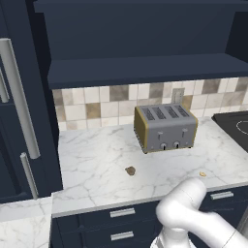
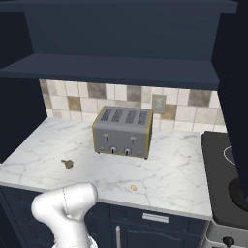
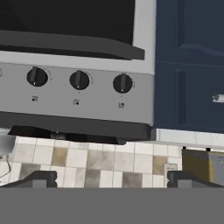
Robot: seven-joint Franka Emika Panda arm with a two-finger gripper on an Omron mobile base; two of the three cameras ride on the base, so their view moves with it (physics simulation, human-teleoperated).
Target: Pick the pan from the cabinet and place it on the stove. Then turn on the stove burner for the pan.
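The pan is on the stove, partly in view. The cabinet (image 1: 145,70) hangs above the counter with its doors swung wide, and its navy shelf (image 2: 111,68) shows nothing on it. One open door with a long silver bar handle (image 1: 19,97) stands at the left. The black glass stove (image 1: 236,127) lies at the counter's right end (image 2: 219,174). The hand view is rolled upside down; my gripper (image 3: 113,181) is open with nothing between its fingertips (image 3: 39,179). It faces the stove's silver front panel and three black knobs (image 3: 78,80).
A silver four-slot toaster (image 1: 165,127) stands mid-counter against the tiled wall (image 2: 123,131); its corner also shows (image 3: 205,164). A small brown scrap (image 1: 130,170) and a yellow crumb (image 1: 202,173) lie on the marble. Navy drawers (image 1: 121,213) run below. My white elbow (image 2: 65,203) rises before them.
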